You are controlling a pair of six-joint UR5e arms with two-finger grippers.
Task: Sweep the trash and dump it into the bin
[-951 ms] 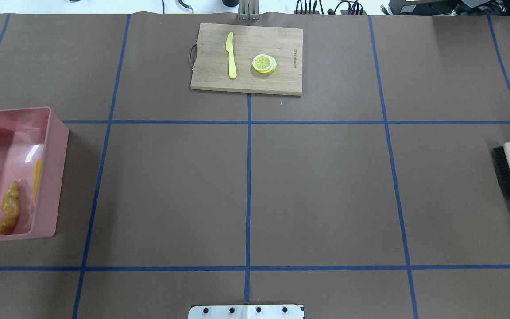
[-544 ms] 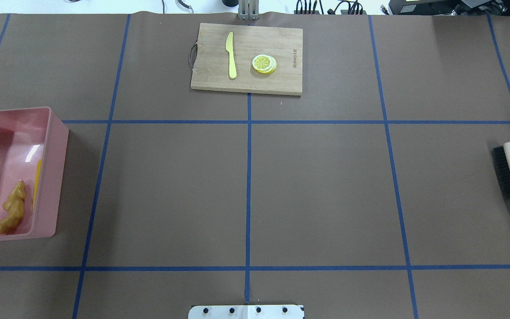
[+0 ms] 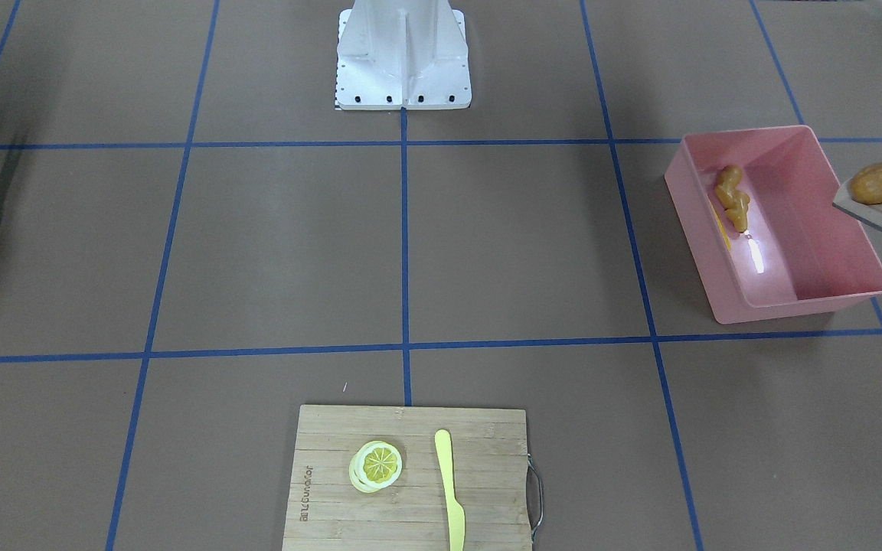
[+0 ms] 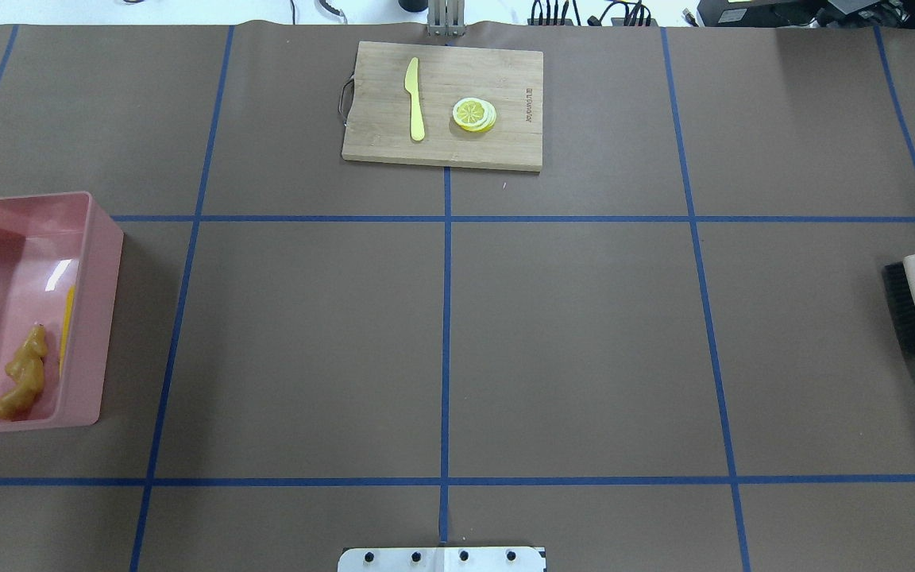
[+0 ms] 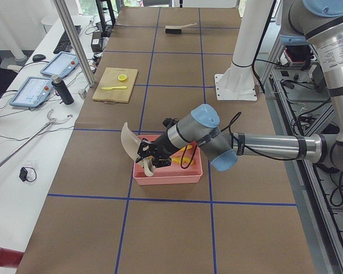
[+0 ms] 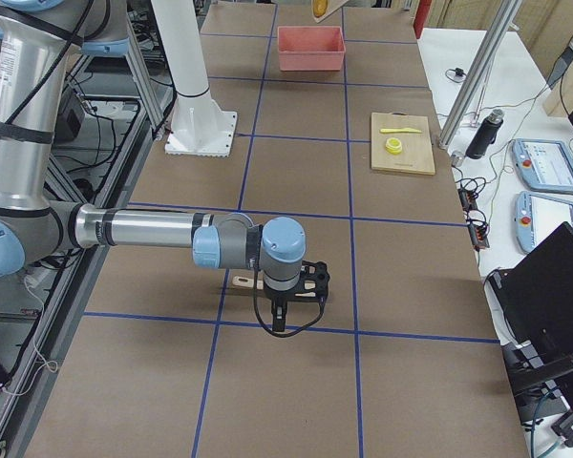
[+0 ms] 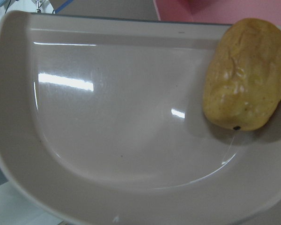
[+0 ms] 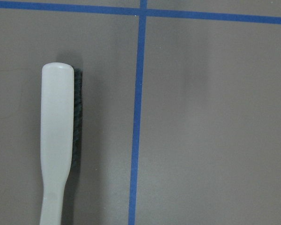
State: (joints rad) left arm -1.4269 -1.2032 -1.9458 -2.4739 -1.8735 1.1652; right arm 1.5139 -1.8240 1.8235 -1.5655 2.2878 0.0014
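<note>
Step in hand, as I judge it, is the dump: left arm is holding the dustpan (image 7: pixel 107 117) up at the bin (image 3: pixel 801 306), which is sitting at the robot's left end of the tabletop (image 4: pixel 569 342). The pan's straight lip is reaching just over the bin's outer wall. Potato (image 7: pixel 246 75) is lying on the pan right at that lip, not in the bin yet. Left claw (image 5: pixel 150 158) is showing only in the left side view, closed on the pan, but cannot tell exactly how it is gripping it. To do this well: keep tipping the pan steeper with the lip inside the rim line, going slowly, since the potato is rounded and will likely roll fast. It is also sitting toward one corner of the lip, so the pan needs centring over the pink opening, or the potato risks dropping outside. Bin is already holding the ginger root (image 3: pixel 733 197) on its floor and the corn cob (image 3: pixel 721 223) beside it along the inner long wall. Right claw (image 6: pixel 279 320) is hanging above the brush (image 8: pixel 58 140), which is lying flat at the right end; it is wide open. On the far side, the cutting board (image 4: pixel 442 151) is carrying the knife (image 4: pixel 415 99) and lemon slice (image 4: pixel 474 114), both untouched.
</note>
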